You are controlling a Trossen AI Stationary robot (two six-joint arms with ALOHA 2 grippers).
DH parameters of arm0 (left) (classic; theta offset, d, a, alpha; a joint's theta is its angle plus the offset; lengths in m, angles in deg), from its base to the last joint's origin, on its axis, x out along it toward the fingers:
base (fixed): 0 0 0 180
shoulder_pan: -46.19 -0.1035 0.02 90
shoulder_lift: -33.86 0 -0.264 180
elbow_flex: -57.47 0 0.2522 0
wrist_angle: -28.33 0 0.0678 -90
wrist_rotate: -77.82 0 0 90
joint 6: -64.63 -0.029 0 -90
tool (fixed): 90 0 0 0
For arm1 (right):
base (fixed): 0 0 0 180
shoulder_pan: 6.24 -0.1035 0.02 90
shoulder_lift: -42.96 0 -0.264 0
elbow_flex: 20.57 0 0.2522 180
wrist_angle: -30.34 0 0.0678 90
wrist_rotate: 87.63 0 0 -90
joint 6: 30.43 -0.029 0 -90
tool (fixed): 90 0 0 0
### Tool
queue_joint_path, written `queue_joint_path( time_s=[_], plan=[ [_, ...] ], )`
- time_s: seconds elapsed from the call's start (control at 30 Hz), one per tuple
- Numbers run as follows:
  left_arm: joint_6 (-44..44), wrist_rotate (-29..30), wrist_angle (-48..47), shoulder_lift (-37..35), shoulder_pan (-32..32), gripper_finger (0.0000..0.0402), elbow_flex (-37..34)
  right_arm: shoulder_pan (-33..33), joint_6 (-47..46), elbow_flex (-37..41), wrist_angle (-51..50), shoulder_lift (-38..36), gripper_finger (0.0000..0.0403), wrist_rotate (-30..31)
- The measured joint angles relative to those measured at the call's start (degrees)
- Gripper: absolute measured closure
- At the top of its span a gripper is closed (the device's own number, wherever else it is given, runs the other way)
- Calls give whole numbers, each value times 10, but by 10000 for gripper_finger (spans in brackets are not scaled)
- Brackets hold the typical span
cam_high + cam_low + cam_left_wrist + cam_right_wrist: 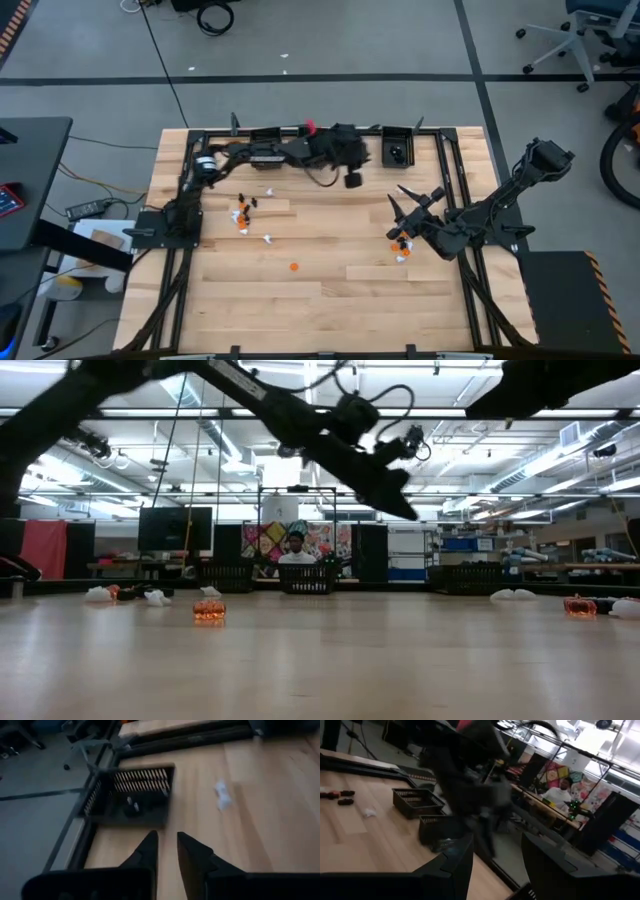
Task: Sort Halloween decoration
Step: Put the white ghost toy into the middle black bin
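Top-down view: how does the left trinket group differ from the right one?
The left trinket group is spread out, with white pieces strayed off it; the right trinket group is a tight clump. The left group lies with no gripper near; the right group sits by the right gripper. Both mix orange, white and black.

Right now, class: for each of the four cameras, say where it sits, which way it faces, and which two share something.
High view: overhead, facing down; both arms, wooden table.
Low view: table height, facing the room; arms cross above, orange trinket ahead.
Left wrist view: on the left arm; left pincer over bare table, a black bin ahead to its left.
Right wrist view: on the right arm; right pincer, left arm beyond.
Shared: low and right wrist views show a seated person.
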State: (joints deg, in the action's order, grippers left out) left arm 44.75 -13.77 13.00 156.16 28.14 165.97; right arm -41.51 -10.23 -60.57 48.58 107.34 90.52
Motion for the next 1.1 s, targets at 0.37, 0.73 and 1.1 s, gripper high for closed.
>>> queue_joint_path(
  time_s=[0.37,0.73,1.1],
  plan=[
    [20,-1,78,-262,38,374,-340,73,-120,0,-39,2,231,-255],
    [38,-2,86,-422,92,374,-537,273,-312,-8,-226,2,231,-537],
    [59,0,211,-448,96,374,-645,352,-372,-104,-402,78,231,-717]
  ],
)
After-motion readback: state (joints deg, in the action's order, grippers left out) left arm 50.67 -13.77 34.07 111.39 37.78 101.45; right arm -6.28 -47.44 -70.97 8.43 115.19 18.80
